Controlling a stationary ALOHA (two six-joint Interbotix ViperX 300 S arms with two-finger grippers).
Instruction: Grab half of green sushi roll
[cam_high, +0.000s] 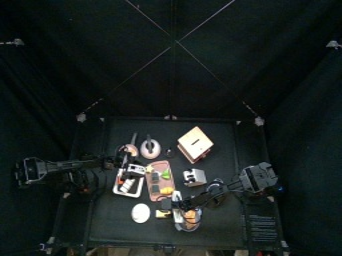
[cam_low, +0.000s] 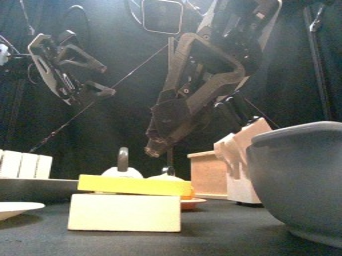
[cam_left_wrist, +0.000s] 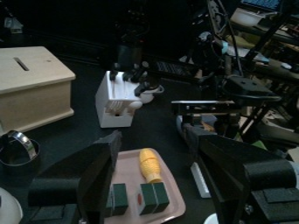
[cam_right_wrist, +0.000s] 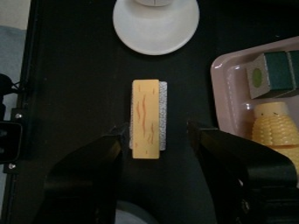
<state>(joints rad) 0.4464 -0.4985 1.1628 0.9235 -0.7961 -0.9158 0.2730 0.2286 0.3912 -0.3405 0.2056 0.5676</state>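
Two green sushi roll halves (cam_left_wrist: 118, 199) lie side by side on a pink tray (cam_left_wrist: 176, 207), with a yellow corn piece (cam_left_wrist: 151, 163) beside them. My left gripper (cam_left_wrist: 158, 156) is open above the tray, a little short of the sushi. In the right wrist view one green sushi piece (cam_right_wrist: 275, 72) and the corn (cam_right_wrist: 278, 131) show on the tray (cam_right_wrist: 229, 66). My right gripper (cam_right_wrist: 156, 140) is open above a yellow egg sushi, beside the tray. In the top view the left gripper (cam_high: 130, 165) and the right gripper (cam_high: 181, 207) flank the tray (cam_high: 160, 180).
A white plate (cam_right_wrist: 156, 22) lies past the egg sushi. A wooden box (cam_left_wrist: 30, 83), a white holder (cam_left_wrist: 117, 101) and a metal bowl (cam_left_wrist: 14, 149) stand behind the tray. In the front view the egg sushi and a grey bowl (cam_low: 301, 180) are near.
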